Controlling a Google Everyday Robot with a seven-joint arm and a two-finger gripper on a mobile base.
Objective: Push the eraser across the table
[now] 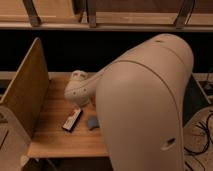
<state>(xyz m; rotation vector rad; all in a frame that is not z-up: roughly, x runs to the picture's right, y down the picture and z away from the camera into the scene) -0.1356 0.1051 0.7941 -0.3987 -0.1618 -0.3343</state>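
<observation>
The eraser (72,120) is a small flat block with black sides and a pale top. It lies at a slant on the light wooden table (50,137), near the front. My gripper (78,101) is at the end of the big white arm (145,100). It hangs just behind and above the eraser's far end, and I cannot tell whether it touches the eraser. The arm hides the right half of the table.
A soft blue-grey pad (92,122) lies just right of the eraser, at the edge of the arm. An upright tan wooden board (25,92) closes the table's left end. A dark gap and a shelf rail (100,25) run behind the table.
</observation>
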